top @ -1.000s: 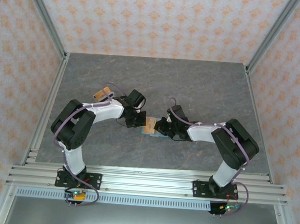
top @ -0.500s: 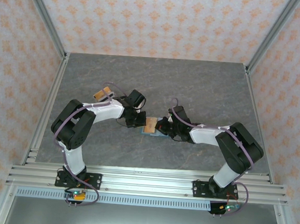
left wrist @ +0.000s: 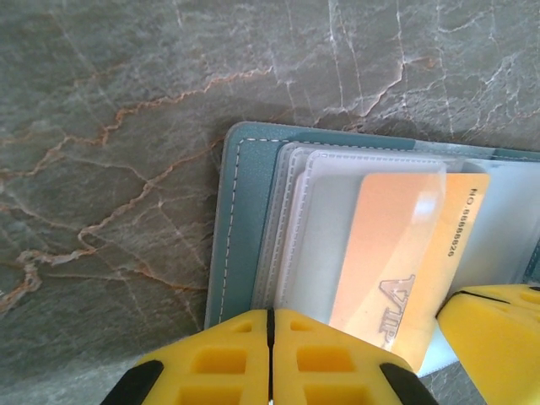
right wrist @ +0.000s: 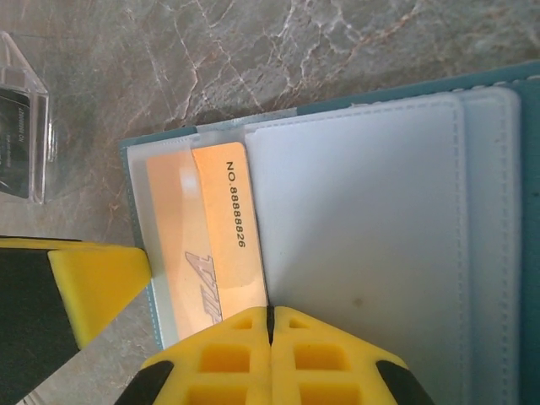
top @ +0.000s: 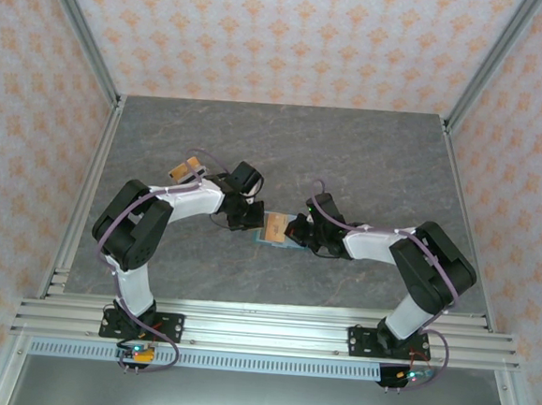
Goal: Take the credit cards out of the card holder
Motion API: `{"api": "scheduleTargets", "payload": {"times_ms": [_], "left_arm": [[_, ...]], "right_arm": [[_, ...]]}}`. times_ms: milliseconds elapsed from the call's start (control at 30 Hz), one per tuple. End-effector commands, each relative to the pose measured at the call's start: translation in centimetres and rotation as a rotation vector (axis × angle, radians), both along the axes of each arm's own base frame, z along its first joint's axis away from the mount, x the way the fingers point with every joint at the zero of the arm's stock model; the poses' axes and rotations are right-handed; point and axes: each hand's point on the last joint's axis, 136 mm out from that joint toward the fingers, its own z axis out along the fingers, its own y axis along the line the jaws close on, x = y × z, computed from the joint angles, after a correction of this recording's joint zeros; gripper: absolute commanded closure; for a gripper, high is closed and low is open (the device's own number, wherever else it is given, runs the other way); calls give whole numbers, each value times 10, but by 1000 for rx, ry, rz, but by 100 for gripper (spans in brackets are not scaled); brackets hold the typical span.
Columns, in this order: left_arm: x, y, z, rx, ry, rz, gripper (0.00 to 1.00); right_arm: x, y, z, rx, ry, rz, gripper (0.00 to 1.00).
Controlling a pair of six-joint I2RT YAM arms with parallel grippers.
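— Card holder: where does it lie against the claws?
— It lies open and flat on the grey marbled worktop, in the gap between the two claws. Left claw is at its left end, with fingers pressed together and gripping nothing. The tips hang over the holder's near edge and its clear sleeves. Cannot tell if they touch.
— Cards?
— One orange credit card shows in the holder. It lies partly under a clear sleeve, with its numbered long edge uncovered. It is just right of the left claw's tips. In the left wrist view, a yellow finger of the other claw is just beside the card's corner.
— Right side?
— Right claw is at the holder's right. Its fingers are also closed tight on each other and hold nothing. The tips are over the line where the orange card meets the white pocket. Contact unclear.
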Motion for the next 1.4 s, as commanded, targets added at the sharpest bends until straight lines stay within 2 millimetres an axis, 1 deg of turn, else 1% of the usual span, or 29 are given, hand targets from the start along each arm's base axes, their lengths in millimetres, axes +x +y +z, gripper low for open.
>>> {"api": "scheduleTargets", "payload": {"times_ms": [0, 100, 167, 233, 333, 400, 500, 567, 700, 833, 967, 1367], "left_arm": [[-1, 6, 15, 14, -7, -11, 92], [3, -1, 29, -30, -35, -20, 92], [3, -4, 32, -44, -38, -33, 92], [3, -8, 31, -58, -32, -44, 92], [2, -9, 23, -51, -14, -45, 92], [3, -9, 19, -51, -4, -42, 93], [2, -10, 12, -42, 14, -43, 93], [1, -6, 4, -5, 34, -41, 94], [-5, 2, -9, 40, 62, -46, 96], [-11, 10, -18, 78, 83, -43, 99], [-14, 13, -22, 93, 93, -46, 100], [-16, 13, -28, 91, 105, -46, 100]], "right_arm": [[3, -8, -5, -48, 10, -27, 100], [3, -8, -7, -53, 17, -28, 100], [3, -7, -8, -52, 19, -25, 100], [4, -7, -8, -48, 20, -24, 100], [4, -5, -7, -40, 19, -22, 100], [4, -4, -5, -35, 18, -22, 97], [5, -3, -2, -17, 10, -26, 87], [7, -2, 1, -4, -2, -33, 80], [8, 1, 3, 11, -5, -28, 74], [9, 6, 2, 33, 0, -19, 73], [10, 11, 4, 58, -2, -9, 74], [13, 15, 11, 89, -24, -2, 79]]}}
